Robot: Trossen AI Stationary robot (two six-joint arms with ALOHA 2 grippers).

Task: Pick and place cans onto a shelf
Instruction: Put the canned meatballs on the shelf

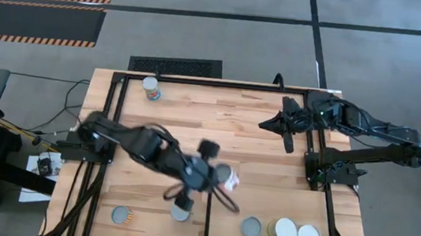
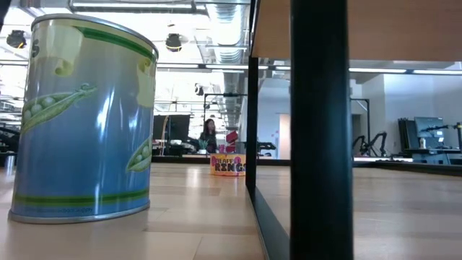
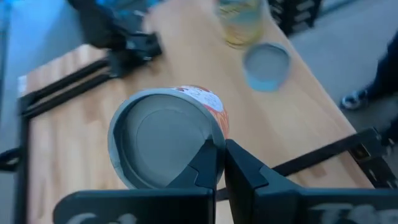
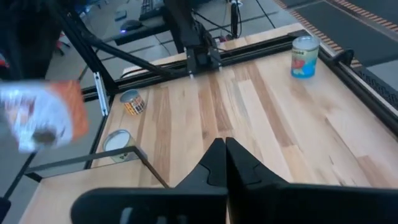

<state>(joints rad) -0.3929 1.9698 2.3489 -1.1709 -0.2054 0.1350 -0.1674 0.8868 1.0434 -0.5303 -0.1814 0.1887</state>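
My left gripper (image 1: pixel 216 179) hangs over the table's middle, shut on a can (image 1: pixel 225 174) with a grey top and an orange-and-white label. The right wrist view shows that can as a blur in the air (image 4: pixel 43 118). Three cans (image 1: pixel 285 230) stand on their bases on the shelf (image 1: pixel 280 202), right of the black divider (image 1: pixel 207 220). Two more cans (image 1: pixel 180 212) (image 1: pixel 120 215) stand near the front edge, and one (image 1: pixel 150 87) stands at the far left. My right gripper (image 1: pixel 265 125) waits shut above the far right, touching nothing. My left gripper pinches the can's top rim (image 3: pixel 214 134) between its two fingers, one finger (image 3: pixel 202 165) over the recessed grey top and the other outside the wall. The fingers slant down at it from above. The can hangs tilted, clear of the table.
Black frame rails (image 1: pixel 118 117) run along the table's left, far and right sides. In the low view a blue pea can (image 2: pixel 83 119) stands close by, with a black post (image 2: pixel 321 130) to its right and an orange-labelled can (image 2: pixel 229 165) far off. A person shows in the room beyond.
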